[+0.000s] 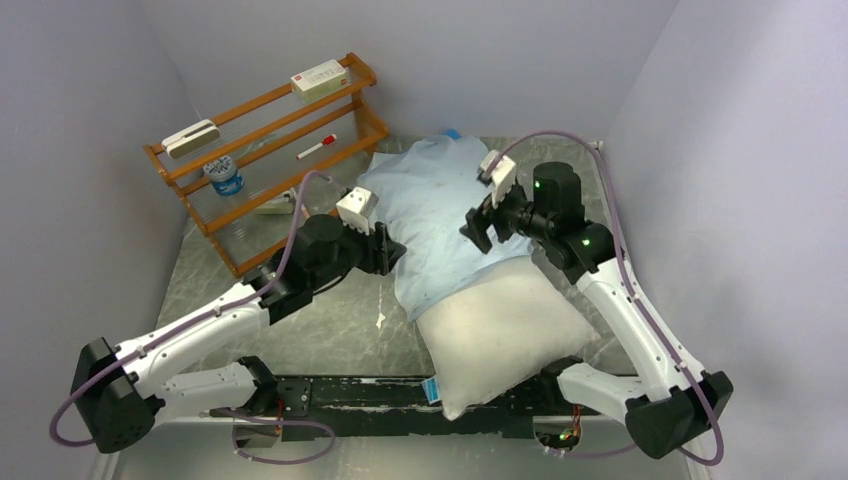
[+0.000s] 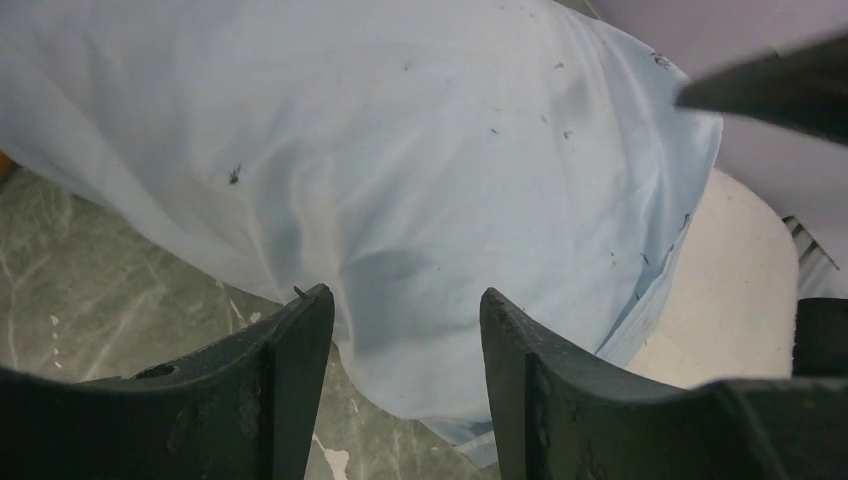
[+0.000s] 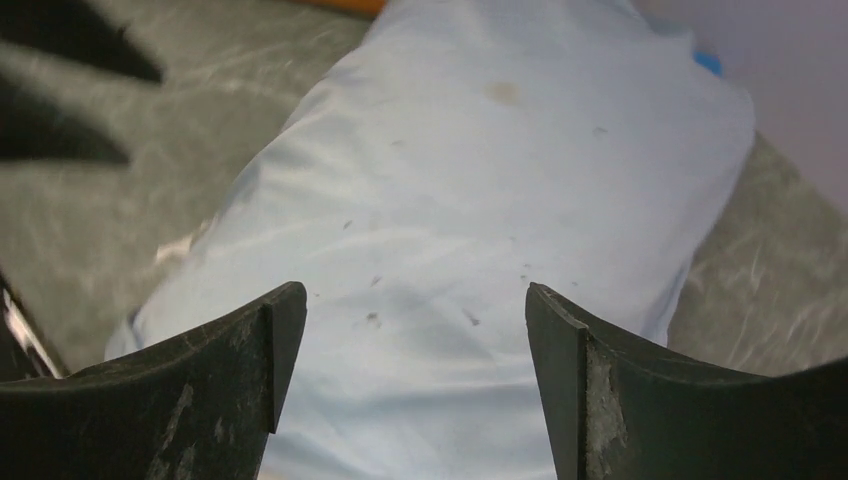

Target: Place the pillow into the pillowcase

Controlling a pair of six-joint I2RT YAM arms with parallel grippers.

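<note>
The white pillow [image 1: 505,335] lies slantwise on the table, its near end bare and its far half inside the pale blue pillowcase [image 1: 435,200]. My left gripper [image 1: 392,255] hovers at the pillowcase's left edge, near its mouth. In the left wrist view the left gripper [image 2: 405,310] is open, with the pillowcase [image 2: 400,150] lying beyond the gap and the bare pillow [image 2: 730,290] to the right. My right gripper [image 1: 478,228] hangs over the covered part. The right gripper [image 3: 415,320] stands wide open above the pillowcase [image 3: 480,180], gripping nothing.
A wooden rack [image 1: 270,130] stands at the back left with a box, a marker and a cup on it. A small blue scrap [image 1: 452,133] peeks out behind the pillowcase's far end. Walls close in on the left, back and right.
</note>
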